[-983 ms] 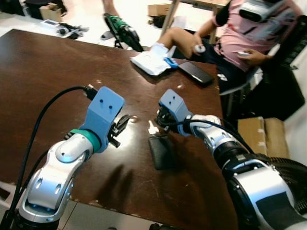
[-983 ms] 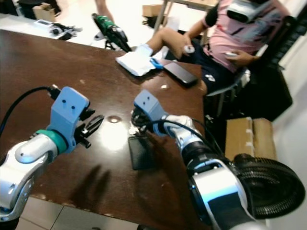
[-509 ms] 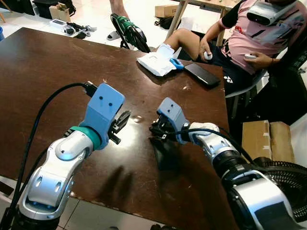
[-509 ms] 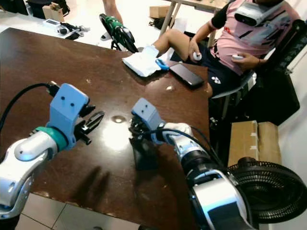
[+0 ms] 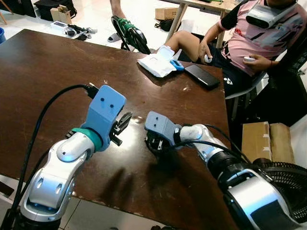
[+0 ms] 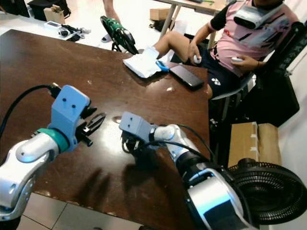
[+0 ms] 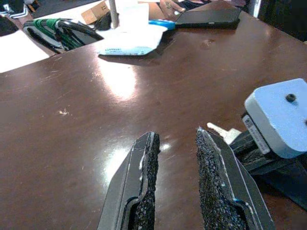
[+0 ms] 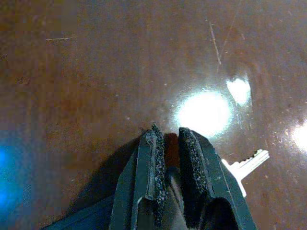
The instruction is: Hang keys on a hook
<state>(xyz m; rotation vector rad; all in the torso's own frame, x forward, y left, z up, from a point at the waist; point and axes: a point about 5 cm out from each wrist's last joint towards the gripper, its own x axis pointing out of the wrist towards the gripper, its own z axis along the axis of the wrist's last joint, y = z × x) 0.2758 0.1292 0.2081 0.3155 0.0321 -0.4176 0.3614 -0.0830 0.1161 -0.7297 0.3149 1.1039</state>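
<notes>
A silver key [image 8: 248, 164] lies on the dark brown table [image 5: 48, 72], sticking out from beside my right gripper's fingers. The key's dark fob [image 8: 67, 220] spreads out on the other side. My right gripper [image 5: 152, 144] points down onto the table top, fingers nearly together with a grey part of the key bunch pinched between them. In the head views the gripper's blue mount [image 5: 158, 125] hides the bunch. My left gripper [image 5: 122, 123] hovers open just to the left, aimed nearly level across the table, with nothing between its fingers.
At the table's far side lie a white packet [image 5: 156, 63], a blue item and a black phone [image 5: 203, 75]. A person [image 5: 259, 38] sits beyond the far right corner holding controllers. A cardboard box [image 5: 266, 139] and a fan [image 5: 283, 177] stand right of the table.
My right gripper has swung left and down onto the black fob, which lay in plain view before and is now covered. The left arm has hardly moved; the camera shifted slightly.
</notes>
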